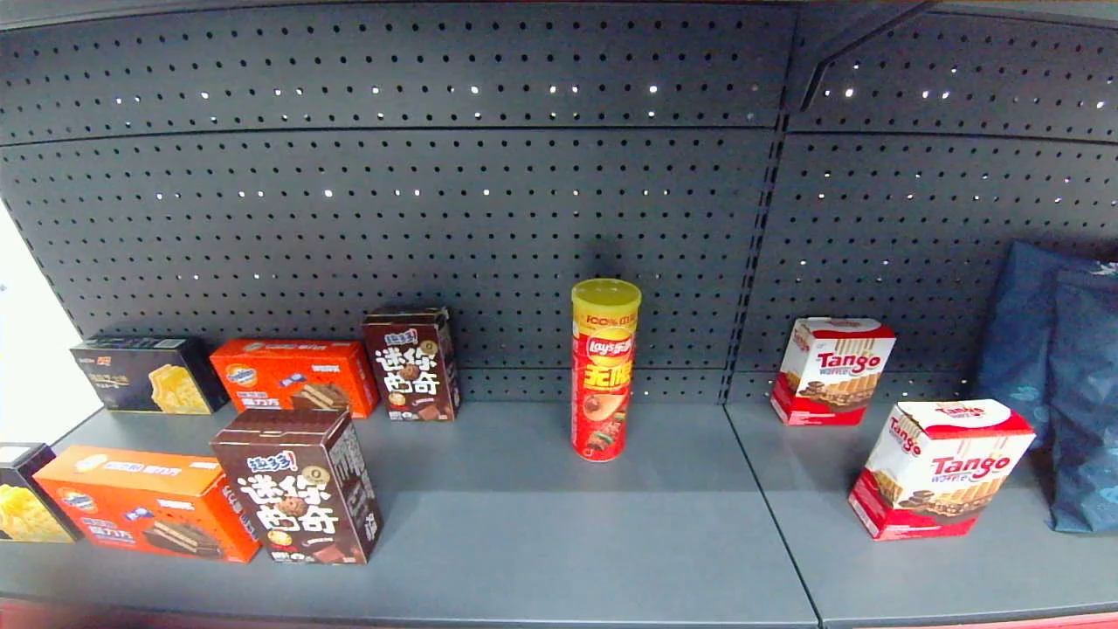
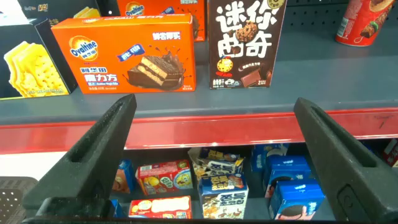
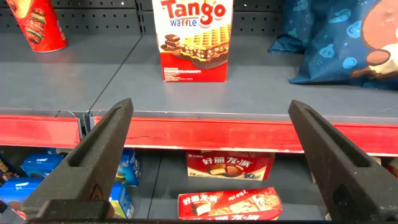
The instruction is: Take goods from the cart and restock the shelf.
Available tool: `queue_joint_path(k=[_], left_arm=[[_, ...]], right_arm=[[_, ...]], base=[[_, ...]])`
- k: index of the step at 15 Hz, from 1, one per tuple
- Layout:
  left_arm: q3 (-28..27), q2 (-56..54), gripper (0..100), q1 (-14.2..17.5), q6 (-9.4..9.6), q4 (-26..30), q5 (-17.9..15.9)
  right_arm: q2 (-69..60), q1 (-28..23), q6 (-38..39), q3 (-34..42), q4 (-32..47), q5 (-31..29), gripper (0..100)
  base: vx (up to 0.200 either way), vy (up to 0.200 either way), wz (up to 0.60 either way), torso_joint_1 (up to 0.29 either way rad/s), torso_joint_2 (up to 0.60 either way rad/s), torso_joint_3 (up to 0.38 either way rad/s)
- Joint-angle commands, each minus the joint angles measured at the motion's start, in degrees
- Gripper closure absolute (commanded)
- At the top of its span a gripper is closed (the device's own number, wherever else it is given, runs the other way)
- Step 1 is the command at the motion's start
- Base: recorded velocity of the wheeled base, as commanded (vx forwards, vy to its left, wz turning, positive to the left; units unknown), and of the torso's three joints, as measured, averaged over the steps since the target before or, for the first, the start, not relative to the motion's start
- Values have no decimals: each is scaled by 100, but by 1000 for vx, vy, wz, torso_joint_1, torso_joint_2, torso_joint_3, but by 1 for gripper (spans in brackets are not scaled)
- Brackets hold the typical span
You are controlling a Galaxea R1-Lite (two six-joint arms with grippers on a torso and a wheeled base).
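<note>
On the grey shelf [image 1: 541,524], a red chips can [image 1: 603,369] with a yellow lid stands upright in the middle. Two brown cookie boxes [image 1: 297,485], orange boxes [image 1: 148,502] and black cracker boxes [image 1: 148,374] stand to its left, and two red-and-white wafer boxes [image 1: 939,467] to its right. My left gripper [image 2: 214,162] is open and empty, low in front of the shelf's red edge [image 2: 211,127], facing an orange box [image 2: 127,53] and a brown box [image 2: 245,42]. My right gripper [image 3: 211,162] is open and empty too, facing a wafer box [image 3: 194,38].
Blue bags [image 1: 1061,376] lean at the shelf's far right. A perforated back panel [image 1: 437,218] closes the rear. Under the red edge, a lower shelf holds blue packs [image 2: 289,186] and red boxes [image 3: 230,165]. Bare shelf lies around the can.
</note>
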Motion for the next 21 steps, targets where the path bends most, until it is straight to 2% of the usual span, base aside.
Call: queue_joint_path(k=[1,11,21], left_arm=[[0,-2,0,-4,-5,-6,3],[0,6,0,-4,-5,3,-5],[0,6,0,-4,13,3,-23]], right_arm=[[6,0,7,0,-1,2,0],[6,0,-11,0,-1,2,0],[6,0,-11,0,-1,-7,0]], base=[[0,0,0,0,0,0],[0,0,0,0,0,0],[0,0,600,3,0,1]])
